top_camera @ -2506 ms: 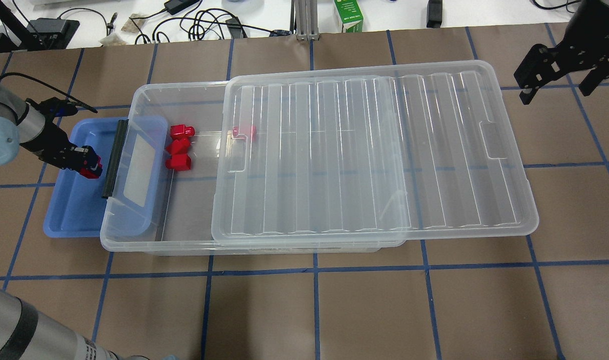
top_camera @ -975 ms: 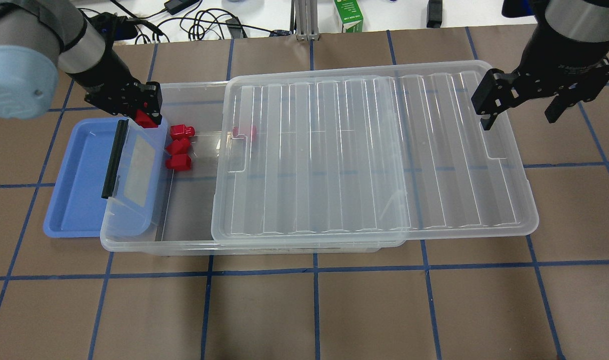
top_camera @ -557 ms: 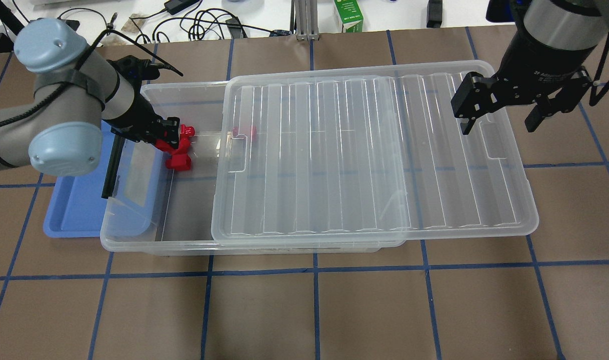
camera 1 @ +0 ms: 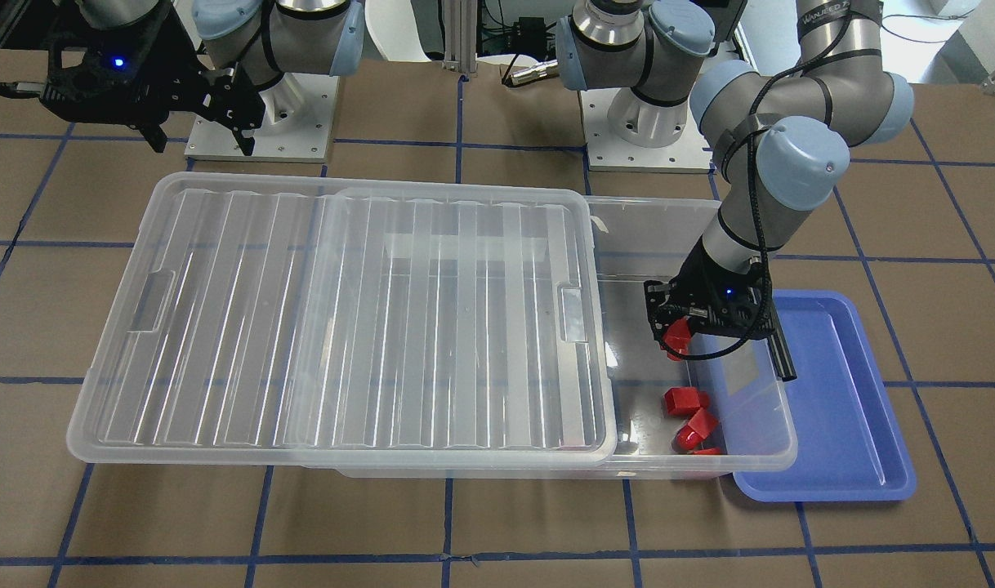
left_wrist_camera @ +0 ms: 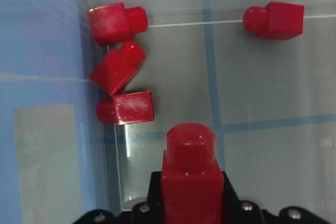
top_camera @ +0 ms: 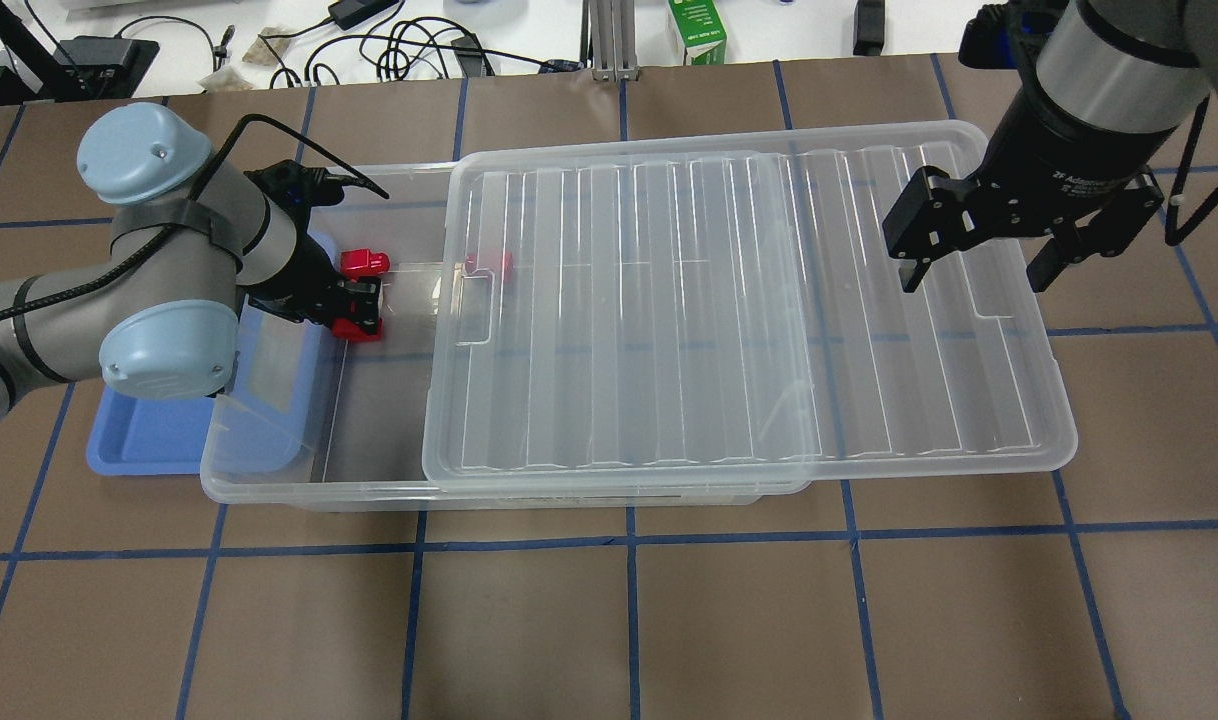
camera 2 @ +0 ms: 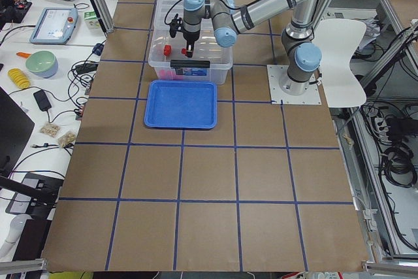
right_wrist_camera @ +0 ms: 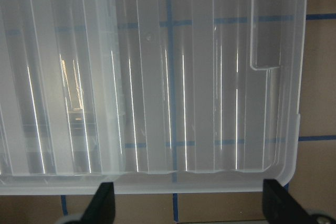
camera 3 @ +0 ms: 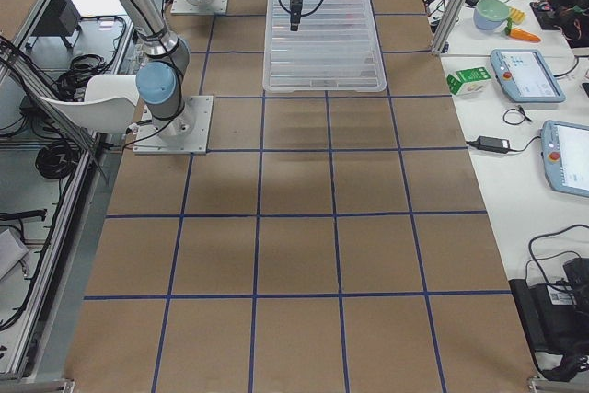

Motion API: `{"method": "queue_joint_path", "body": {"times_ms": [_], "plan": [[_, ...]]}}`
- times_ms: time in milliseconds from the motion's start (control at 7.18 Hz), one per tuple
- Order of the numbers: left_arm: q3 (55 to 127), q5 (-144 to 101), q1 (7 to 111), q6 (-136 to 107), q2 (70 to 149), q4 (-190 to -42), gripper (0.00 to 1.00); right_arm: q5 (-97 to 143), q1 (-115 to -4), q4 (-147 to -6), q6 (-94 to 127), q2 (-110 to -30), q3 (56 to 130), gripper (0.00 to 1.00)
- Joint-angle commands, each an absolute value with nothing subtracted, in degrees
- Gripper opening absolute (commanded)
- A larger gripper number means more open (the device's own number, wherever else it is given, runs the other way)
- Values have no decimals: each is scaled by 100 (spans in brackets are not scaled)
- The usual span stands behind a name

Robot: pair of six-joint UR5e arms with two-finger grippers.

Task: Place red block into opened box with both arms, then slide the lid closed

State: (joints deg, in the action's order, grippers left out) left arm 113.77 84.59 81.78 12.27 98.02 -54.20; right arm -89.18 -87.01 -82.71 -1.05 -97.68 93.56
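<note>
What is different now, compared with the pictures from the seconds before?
The left end effector, shut on the red block, carried it from the blue tray over the rim to the open part of the box, near the loose red blocks. The right end effector, open, moved inward over the lid. Box, lid, tray and loose blocks did not move.

Glossy plastic red block [left_wrist_camera: 189,182], clear ribbed plastic lid [top_camera: 749,300], matt brown table [top_camera: 629,620].

The red block [left_wrist_camera: 189,174] hangs over the open end of the clear box [top_camera: 309,497] — ribbed lid [top_camera: 749,300] sitting partway off.
</note>
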Motion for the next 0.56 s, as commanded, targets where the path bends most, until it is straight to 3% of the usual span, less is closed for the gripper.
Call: {"method": "queue_joint_path", "body": {"times_ms": [0, 139, 278, 418], "plan": [[11478, 8446, 8183, 1196, 9896, -5414, 0, -9052, -8701, -8323, -132, -9835, 9405, 100], [11487, 8446, 8183, 1195, 9905, -5423, 20, -9079, -8692, -8332, -123, -9844, 9448, 100], [11522, 8446, 8183, 1204, 9931, -5423, 24, -9070, -8692, -8341, -132, -9826, 9474, 100], [11522, 8446, 8183, 1195, 9958, -5423, 47, -9070, -8692, -8341, -106, -9835, 9466, 100]]}}
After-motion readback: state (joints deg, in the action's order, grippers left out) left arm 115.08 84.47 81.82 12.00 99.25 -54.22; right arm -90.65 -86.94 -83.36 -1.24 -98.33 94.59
